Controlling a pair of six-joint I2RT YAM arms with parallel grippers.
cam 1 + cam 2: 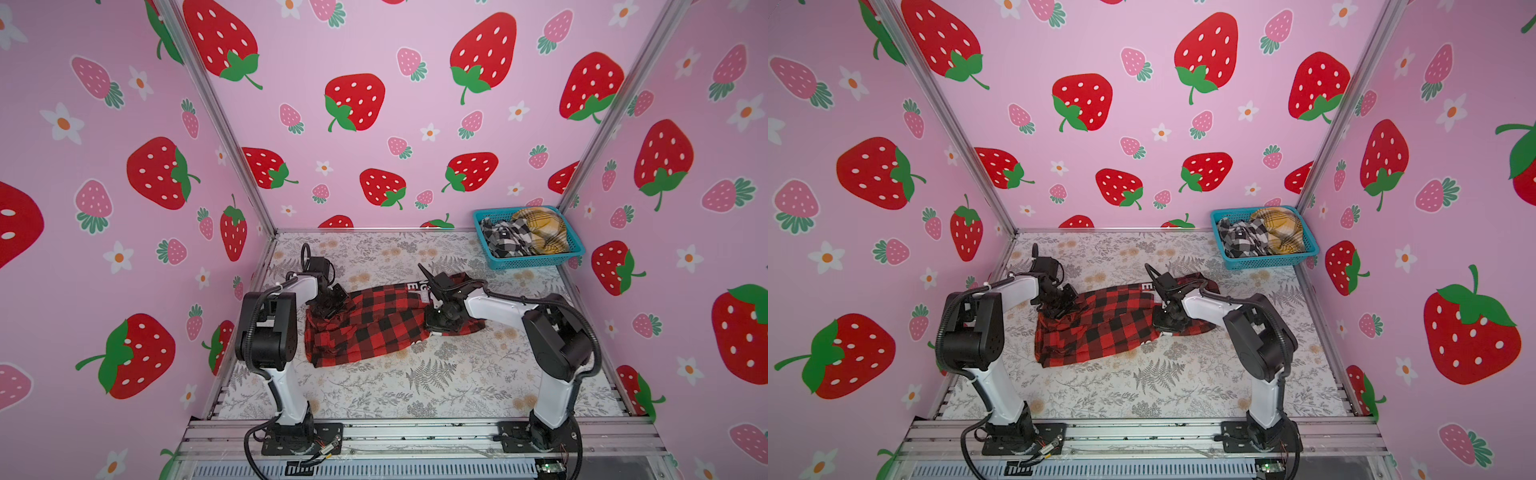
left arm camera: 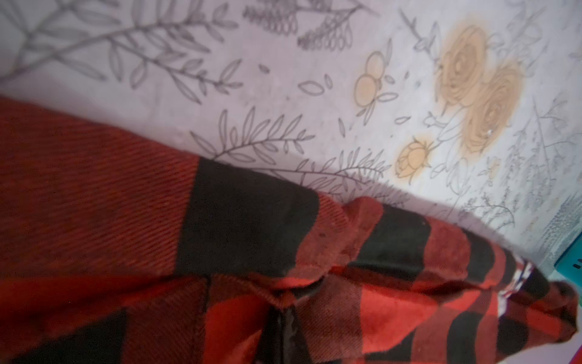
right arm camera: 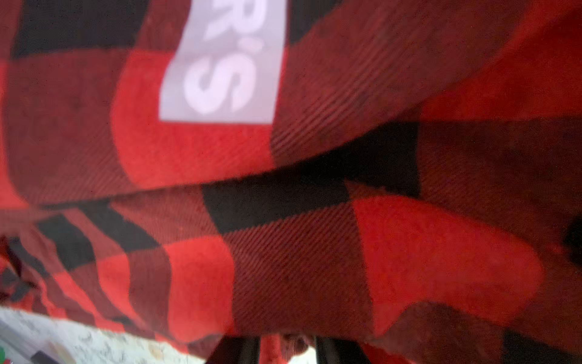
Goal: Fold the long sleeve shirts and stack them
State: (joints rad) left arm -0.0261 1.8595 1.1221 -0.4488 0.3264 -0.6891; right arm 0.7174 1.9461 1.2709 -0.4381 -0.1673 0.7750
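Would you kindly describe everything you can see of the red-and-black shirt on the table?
The red-and-black shirt is soft checked flannel with white letters near its far edge. It lies rumpled across the middle of the table, the left gripper pinching its left end, the right gripper down on its right end.

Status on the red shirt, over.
Left pincer shut on red-and-black shirt. Right pincer down at its lettered end, grip unclear. Shirt partly folded. Black-and-white shirt, mustard shirt in basket, clear.
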